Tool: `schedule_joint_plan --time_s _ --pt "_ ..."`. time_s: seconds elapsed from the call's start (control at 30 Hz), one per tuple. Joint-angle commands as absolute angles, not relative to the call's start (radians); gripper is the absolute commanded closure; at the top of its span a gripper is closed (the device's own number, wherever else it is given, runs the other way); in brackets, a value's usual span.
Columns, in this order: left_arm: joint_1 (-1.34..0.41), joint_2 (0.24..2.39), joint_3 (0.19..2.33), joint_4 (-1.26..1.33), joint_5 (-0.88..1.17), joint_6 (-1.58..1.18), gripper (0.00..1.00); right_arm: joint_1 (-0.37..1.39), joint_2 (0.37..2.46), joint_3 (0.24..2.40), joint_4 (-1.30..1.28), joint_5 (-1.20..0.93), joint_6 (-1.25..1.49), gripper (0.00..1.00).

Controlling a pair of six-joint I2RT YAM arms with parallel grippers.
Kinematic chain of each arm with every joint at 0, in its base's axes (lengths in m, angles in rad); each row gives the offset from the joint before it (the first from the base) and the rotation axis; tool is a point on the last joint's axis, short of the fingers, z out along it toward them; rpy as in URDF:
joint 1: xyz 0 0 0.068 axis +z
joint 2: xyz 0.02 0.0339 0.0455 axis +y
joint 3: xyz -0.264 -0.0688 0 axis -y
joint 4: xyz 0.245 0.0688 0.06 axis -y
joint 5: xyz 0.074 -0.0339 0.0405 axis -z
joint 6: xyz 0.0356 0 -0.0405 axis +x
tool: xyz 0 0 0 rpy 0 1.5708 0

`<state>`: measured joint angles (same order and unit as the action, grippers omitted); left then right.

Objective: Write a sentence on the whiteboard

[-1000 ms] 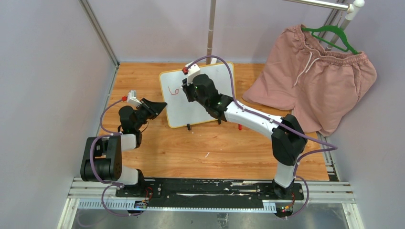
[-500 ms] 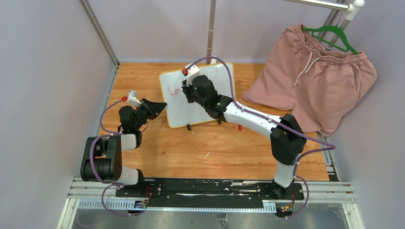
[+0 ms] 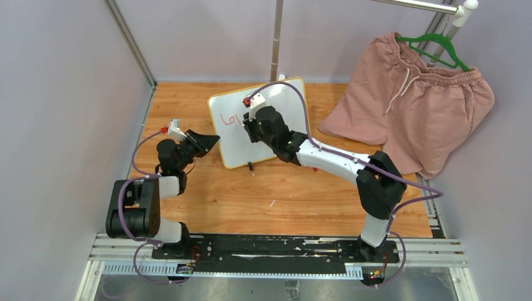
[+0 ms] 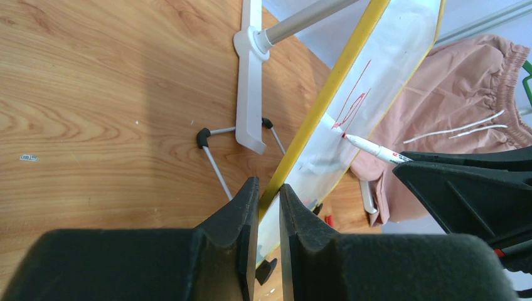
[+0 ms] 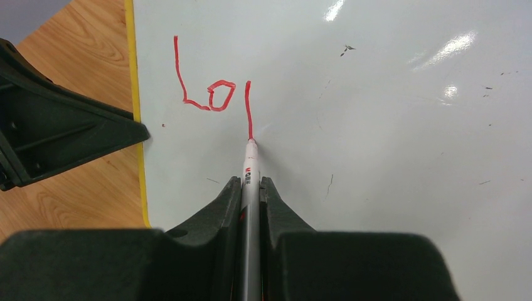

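The whiteboard (image 3: 276,100), white with a yellow frame, stands tilted at the table's middle back. My left gripper (image 4: 268,188) is shut on its yellow left edge (image 4: 326,94). My right gripper (image 5: 251,182) is shut on a white marker (image 5: 250,169), whose tip touches the board (image 5: 389,125). The sentence (image 5: 210,91) is partial: red "Lo" and one downstroke that ends at the tip. It also shows in the top view (image 3: 229,118) and edge-on in the left wrist view (image 4: 352,103).
Pink shorts (image 3: 414,100) on a green hanger (image 3: 439,47) lie at the back right. A metal pole (image 3: 276,37) rises behind the board, on a white base (image 4: 250,94). A small red cap (image 3: 314,167) lies near the board's foot. Grey walls close in left and back.
The right gripper has moved down along the board with the marker, adding a downstroke after "Lo". The board has tilted a little. The left gripper has kept its hold.
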<state>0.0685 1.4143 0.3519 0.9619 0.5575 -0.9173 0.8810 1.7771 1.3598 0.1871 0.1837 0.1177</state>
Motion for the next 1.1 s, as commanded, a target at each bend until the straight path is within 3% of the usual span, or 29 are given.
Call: schedule_joint_plan --time_s 0.0,0.7,1.07 --pt "0.067 1.384 0.346 0.985 0.580 -0.912 1.00 0.862 1.770 1.370 0.174 0.229 0.121 1.00" --pt "0.064 1.386 0.350 0.979 0.582 -0.905 1.00 0.818 1.810 1.482 0.140 0.214 0.108 1.00" --pt "0.064 1.386 0.350 0.976 0.580 -0.905 1.00 0.818 1.726 1.368 0.182 0.196 0.140 1.00"
